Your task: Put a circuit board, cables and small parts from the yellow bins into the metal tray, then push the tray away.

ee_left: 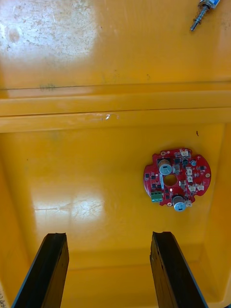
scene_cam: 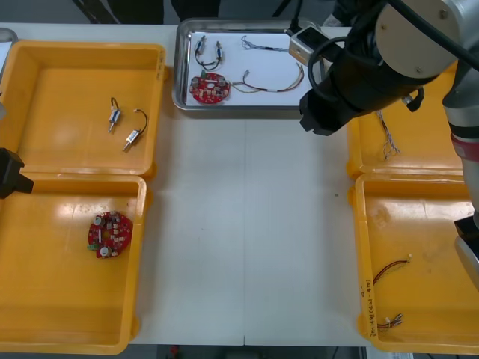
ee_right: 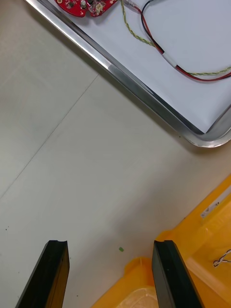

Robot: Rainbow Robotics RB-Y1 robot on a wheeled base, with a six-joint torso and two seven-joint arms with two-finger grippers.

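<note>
The right gripper (ee_right: 109,245) hangs well above the bare worktop (ee_right: 86,159). Its fingers are spread wide with nothing between them. The metal tray (ee_right: 144,98) lies ahead of the fingertips, its near rim running slantwise across their line. It already carries a circuit board (scene_cam: 209,87), a red and yellow cable (ee_right: 159,45) and small metal parts (scene_cam: 208,52), so loading looks finished and this stance reads as the set-up for the push. Wide fingers would meet the rim at two spots and keep the tray from swinging (a guess, not a certainty). The corner of a yellow bin (ee_right: 202,236) sits close beside one finger, leaving little room on that side. The left gripper (ee_left: 109,236) hovers over a second yellow bin (ee_left: 96,159), equally wide open and empty, with a spare circuit board (ee_left: 176,177) lying ahead of one finger.
</note>
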